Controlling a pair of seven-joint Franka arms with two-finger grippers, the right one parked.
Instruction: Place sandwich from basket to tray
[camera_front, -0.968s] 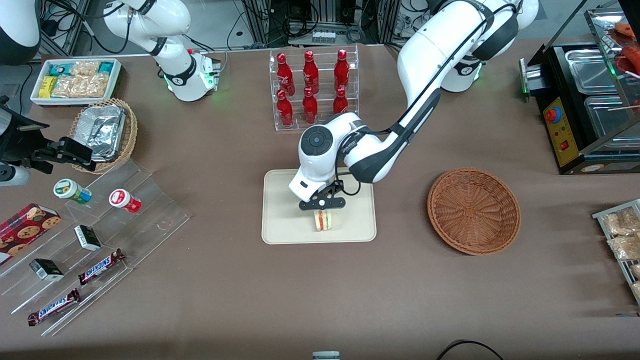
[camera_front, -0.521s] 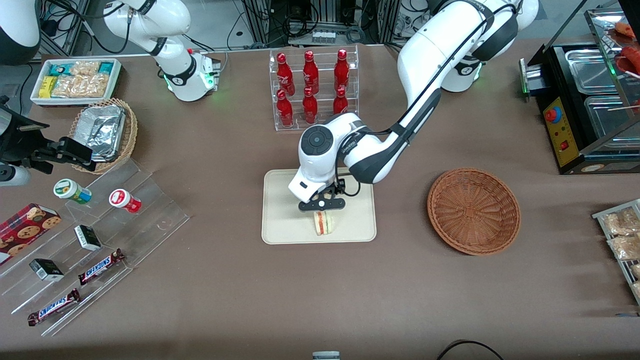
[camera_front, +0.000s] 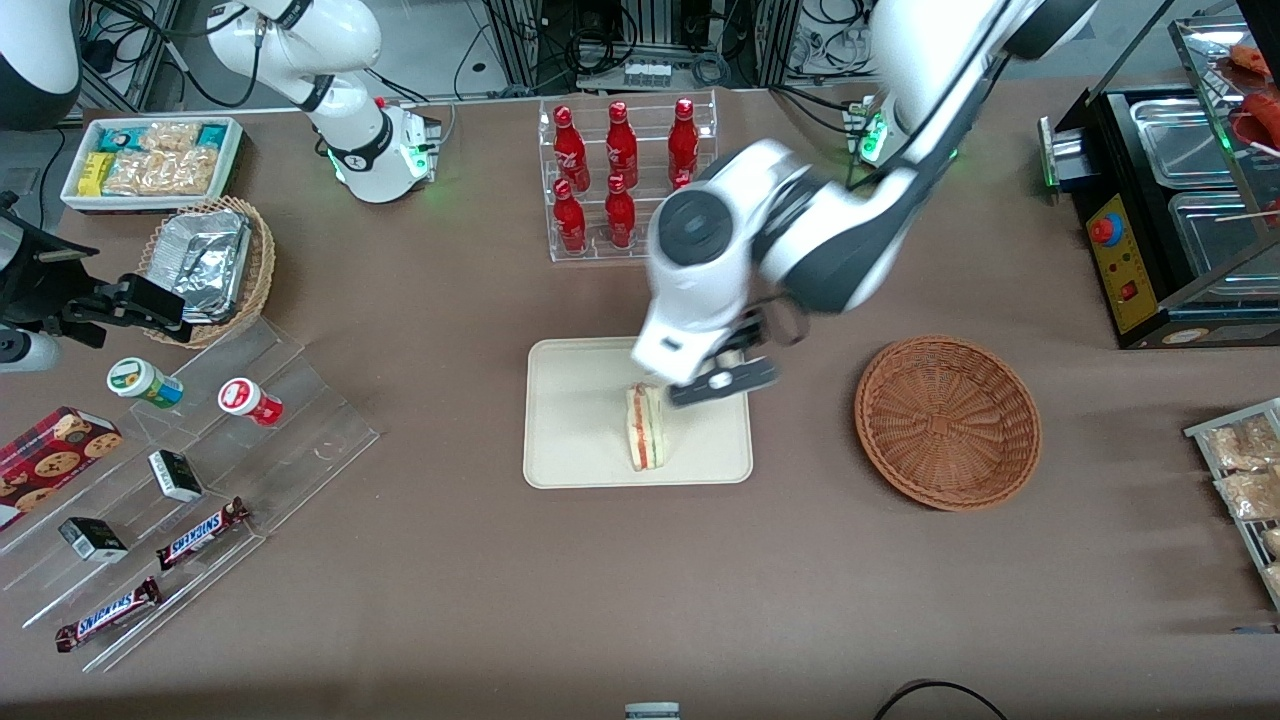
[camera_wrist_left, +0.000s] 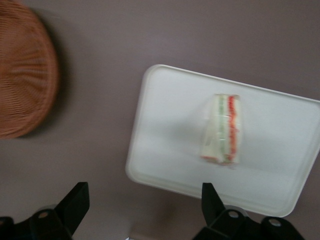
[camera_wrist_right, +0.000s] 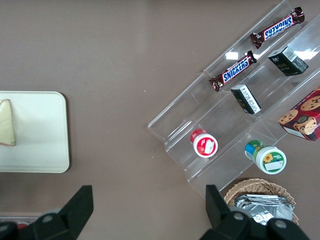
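Resting on the tray (camera_front: 570, 455), the sandwich (camera_front: 644, 427) is free of the basket (camera_front: 947, 421), which sits empty; gripper (camera_front: 722, 381) above tray edge, fingers spread, holding nothing; placement looks done; only withdrawal left

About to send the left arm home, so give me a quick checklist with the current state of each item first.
1. Sandwich on the tray: ok, lying inside the rim.
2. Sandwich released: ok, the gripper is open, raised above the tray's edge nearest the basket, with nothing between its fingers.
3. Basket emptied: ok, nothing shows inside it.
4. Wrap intact: cannot tell.
5. Retreat path: ok as far as seen, though the arm passes near the rack of red bottles.
6. Tray flat on the table: ok.
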